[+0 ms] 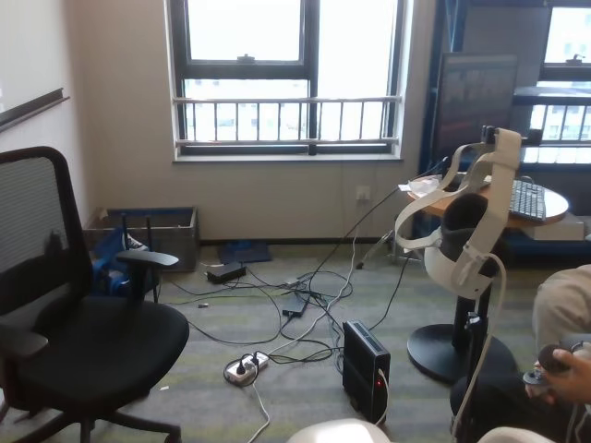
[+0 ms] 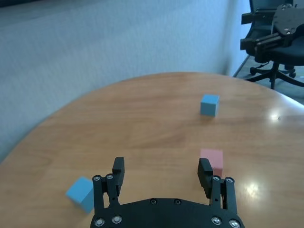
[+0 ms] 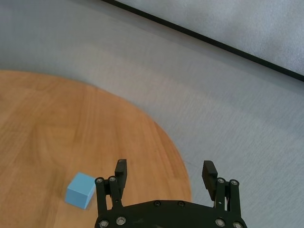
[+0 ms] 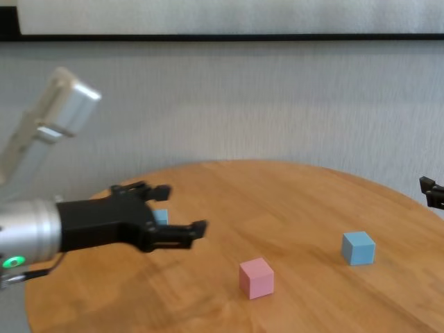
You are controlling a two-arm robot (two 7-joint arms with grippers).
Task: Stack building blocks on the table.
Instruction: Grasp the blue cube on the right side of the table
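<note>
- The left gripper (image 4: 182, 211) has its two black fingers (image 2: 118, 170) spread wide apart, and nothing is between them.
- The left gripper hangs above the big round table with the orange-brown wood top (image 4: 298, 208); whether it touches the wood does not show.
- In the left wrist view, the small pale pink cube (image 2: 212, 160) sits on the table just beside one finger of the left gripper (image 2: 161, 173), a bit outside the gap.
- In the chest view the pale pink cube (image 4: 256, 277) is the middle thing on the table, and the left gripper is to its left and a little farther back.
- One small light blue cube (image 4: 160, 216) peeks out behind the left gripper, well to the left of the pink cube; it sits on the table too (image 2: 80, 193).
- The other small light blue cube (image 4: 358, 248) stands to the right of the pink cube and apart from it (image 2: 209, 104).
- All three cubes stand alone on the wood, none on top of another.
- The right gripper (image 3: 164, 176) also has its black fingers (image 3: 120, 172) wide apart and holds nothing.
- It hangs over the table's edge, far to the right of the pink cube, and only its tip (image 4: 431, 192) shows in the chest view.
- In the right wrist view a light blue cube (image 3: 80, 190) sits on the table (image 3: 61, 123) near one finger.
- The silver and black left arm (image 4: 62, 225) reaches in from the left of the pink cube.
</note>
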